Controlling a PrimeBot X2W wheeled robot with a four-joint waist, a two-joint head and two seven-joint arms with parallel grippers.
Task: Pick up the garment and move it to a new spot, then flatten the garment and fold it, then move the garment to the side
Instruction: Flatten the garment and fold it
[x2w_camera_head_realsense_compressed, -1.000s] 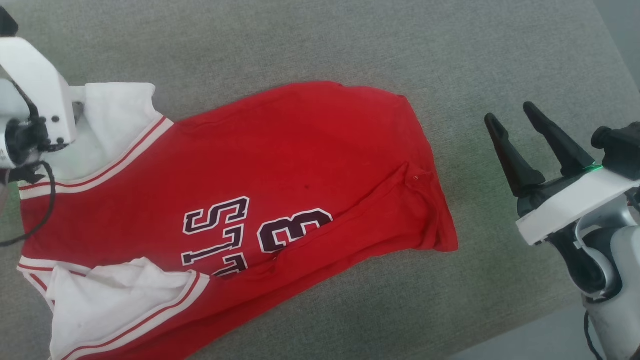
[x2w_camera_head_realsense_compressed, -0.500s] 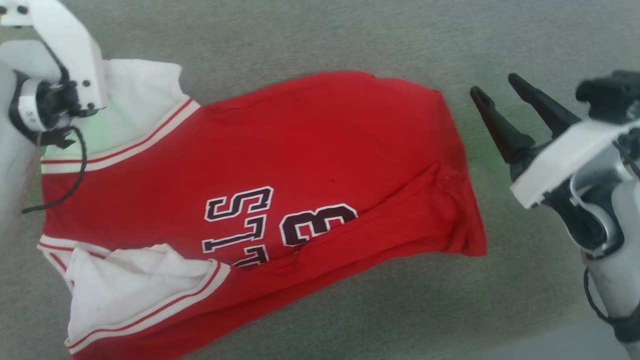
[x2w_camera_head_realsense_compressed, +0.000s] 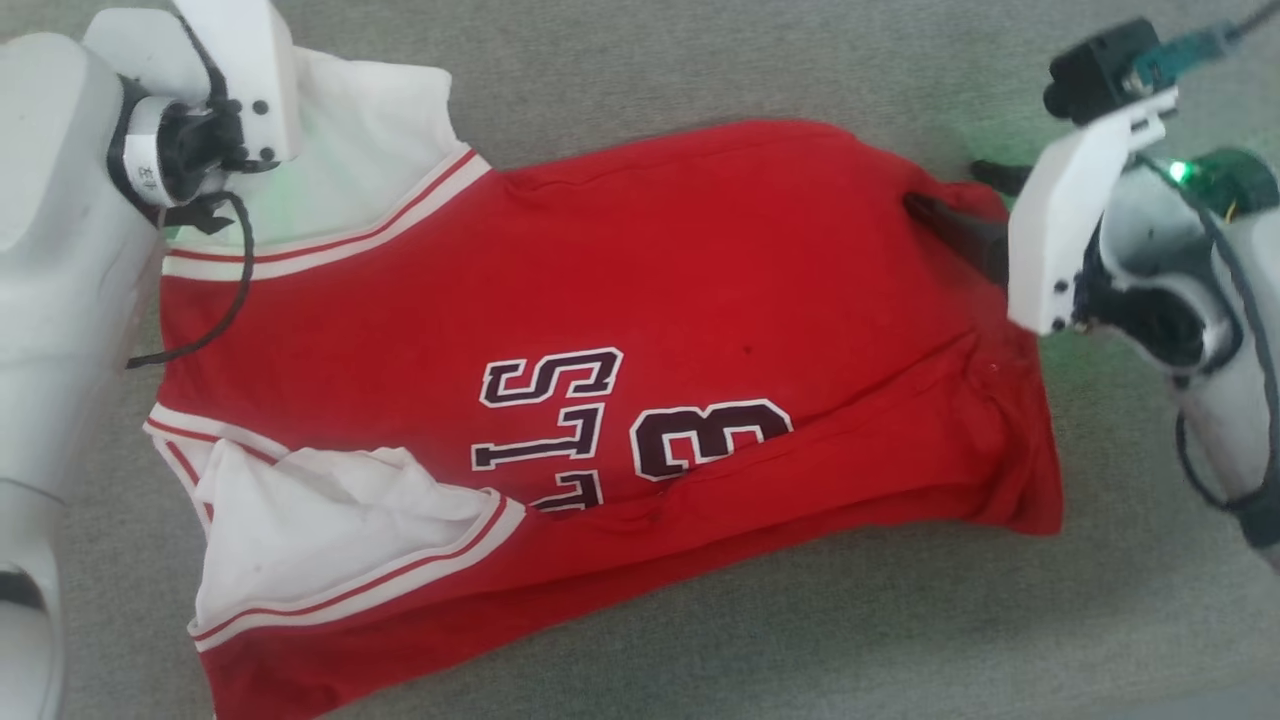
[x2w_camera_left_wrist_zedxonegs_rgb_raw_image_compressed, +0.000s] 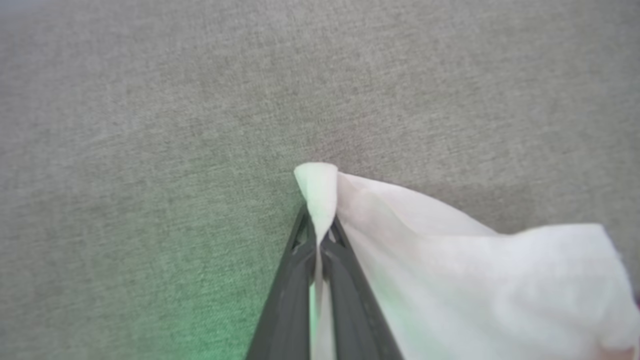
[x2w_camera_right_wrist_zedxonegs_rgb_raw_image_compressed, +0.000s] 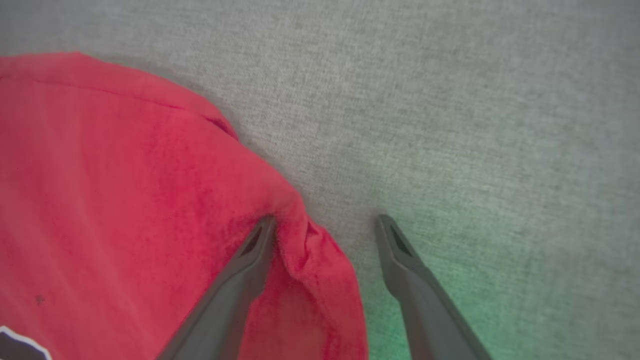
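Grey woven surface (x2w_camera_head_realsense_compressed: 700, 60) beneath red garment (x2w_camera_head_realsense_compressed: 700, 280)

We've got bare grey fabric surface (x2w_camera_head_realsense_compressed: 700, 60) all along the far side of the jersey (x2w_camera_head_realsense_compressed: 700, 280), plus a wide strip at the near right, so plenty of room there. The jersey sprawls across the whole middle. Our left arm (x2w_camera_head_realsense_compressed: 60, 250) blocks the left edge, and our right arm (x2w_camera_head_realsense_compressed: 1200, 300) crowds the jersey's far right corner.
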